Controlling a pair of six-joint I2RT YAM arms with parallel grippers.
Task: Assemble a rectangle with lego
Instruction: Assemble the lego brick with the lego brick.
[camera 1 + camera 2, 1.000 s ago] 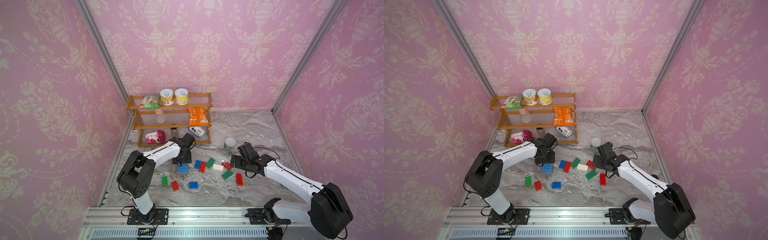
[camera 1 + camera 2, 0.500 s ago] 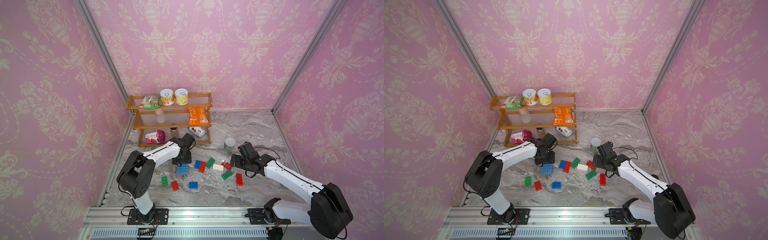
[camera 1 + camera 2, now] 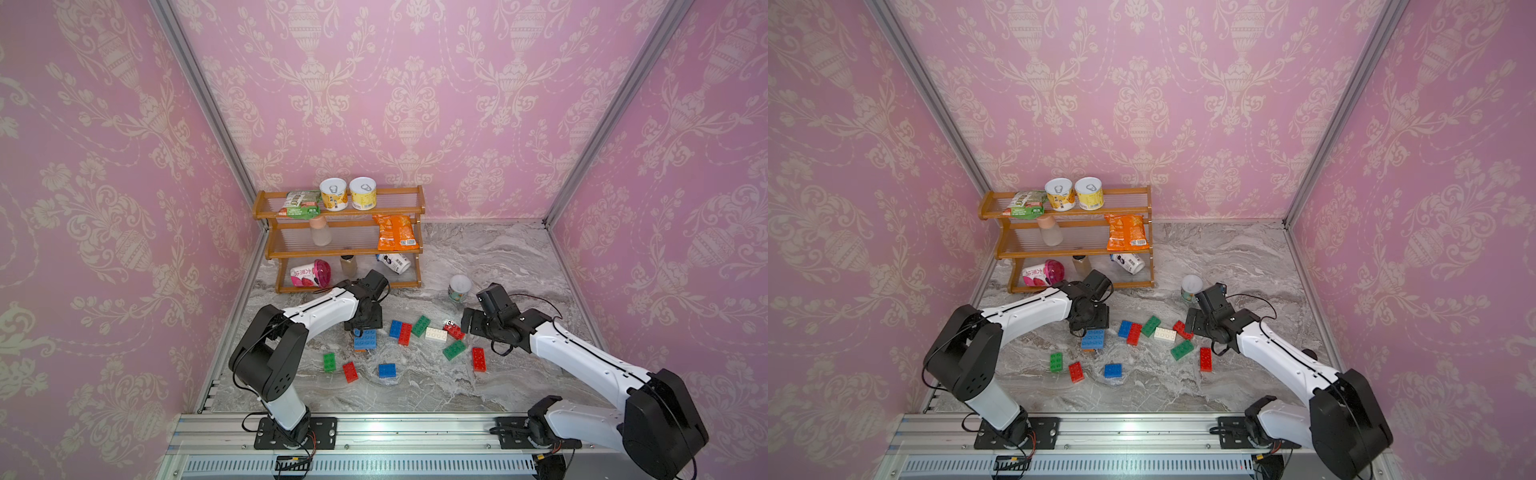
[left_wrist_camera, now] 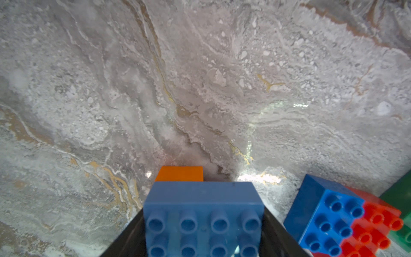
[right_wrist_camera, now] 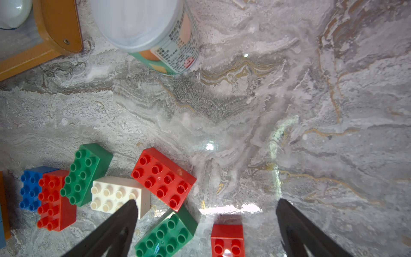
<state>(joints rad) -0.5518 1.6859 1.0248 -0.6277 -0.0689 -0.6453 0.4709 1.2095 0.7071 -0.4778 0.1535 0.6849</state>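
Pinching the blue brick (image 3: 365, 340) between its jaws, the left gripper (image 3: 360, 330) sits just up-frame of it, we see, low and left of centre in both top views; an orange brick (image 4: 179, 173) peeks out at one edge. The right gripper (image 5: 206, 202) hangs spread wide, just right of a red brick (image 3: 454, 330).

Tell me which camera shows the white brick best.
The right wrist view: the white brick sits close up, its studs distinct. Both top views show it only as a small white block. The left wrist view does not show it.
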